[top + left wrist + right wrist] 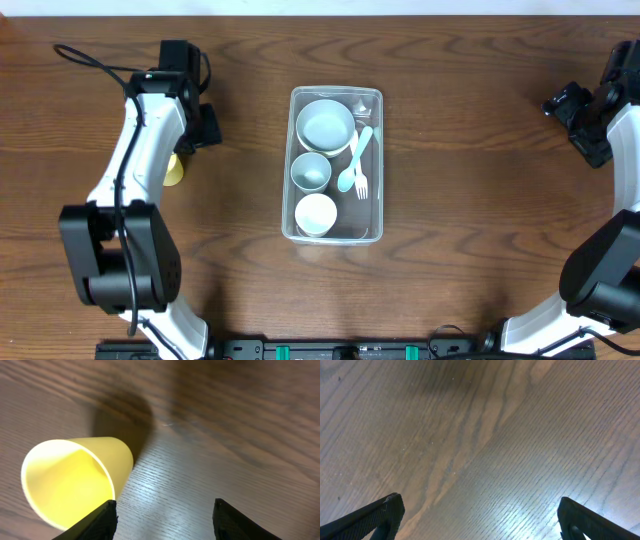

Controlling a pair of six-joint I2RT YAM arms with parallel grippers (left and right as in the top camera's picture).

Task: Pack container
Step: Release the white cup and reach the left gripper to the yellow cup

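Container (372,200): bowl (326,125), grey cup (311,172), white cup (316,214), spoon (354,160), fork (362,182) inside.
Left gripper (165,510) jaws apart, yellow cup (75,480) upright just outside one jaw; right gripper (480,510) jaws apart.

The left arm (135,165) reaches toward 10 o'clock, with the left tool (165,512) aimed downward and its jaws parted. The right arm (612,250) reaches toward 2 o'clock, and the right tool (480,507) is spread wide.

Overhead looks straight down on the whole counter (460,120); wrist cameras face it closely, left sharing the yellow cup (70,485).
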